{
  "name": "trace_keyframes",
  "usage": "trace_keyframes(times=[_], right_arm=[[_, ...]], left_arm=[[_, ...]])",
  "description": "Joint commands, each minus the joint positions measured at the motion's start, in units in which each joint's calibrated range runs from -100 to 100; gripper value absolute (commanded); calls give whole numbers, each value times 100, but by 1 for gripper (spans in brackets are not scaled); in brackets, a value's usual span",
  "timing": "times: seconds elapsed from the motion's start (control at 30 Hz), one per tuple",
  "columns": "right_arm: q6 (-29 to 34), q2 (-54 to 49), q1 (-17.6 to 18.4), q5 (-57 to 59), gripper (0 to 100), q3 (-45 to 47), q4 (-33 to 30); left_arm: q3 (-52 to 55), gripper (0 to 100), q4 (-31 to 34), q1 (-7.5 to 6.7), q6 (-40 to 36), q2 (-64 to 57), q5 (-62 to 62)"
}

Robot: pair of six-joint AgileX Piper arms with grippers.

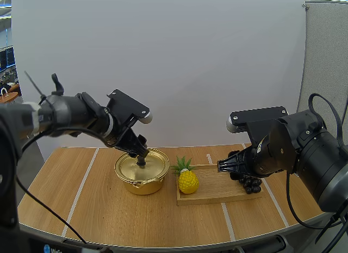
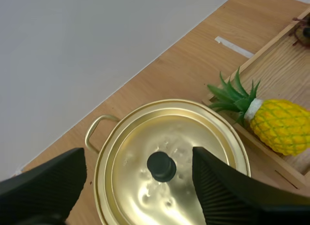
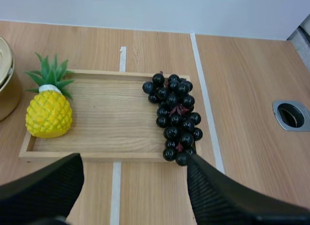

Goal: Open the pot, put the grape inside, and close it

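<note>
Counting, you have one lidded pot [image 1: 142, 172] and one tray [image 1: 217, 189] holding one pineapple [image 1: 188, 181] and one grape bunch [image 3: 173, 116], your left gripper [image 2: 138, 159] and right gripper [image 3: 134, 159] both open

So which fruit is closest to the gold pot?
The yellow pineapple, at the end of the wooden tray beside the pot; the dark grapes lie at the other end.
</note>
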Motion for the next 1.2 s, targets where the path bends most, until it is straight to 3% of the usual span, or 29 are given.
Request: trace_keyframes(times=[0.0, 0.23, 0.63, 1.17], right_arm=[[-27, -22, 10, -122, 100, -58, -26], [-27, -22, 10, -122, 100, -58, -26], [-27, -22, 10, -122, 100, -58, -26], [-27, -22, 10, -253, 100, -58, -26]], left_arm=[[-496, 100, -63, -55, 62, 397, 682], [-1223, 100, 1021, -354, -528, 1237, 754], [-1680, 100, 1926, -354, -996, 2076, 1918], [-1691, 100, 1949, -354, -996, 2409, 2006]])
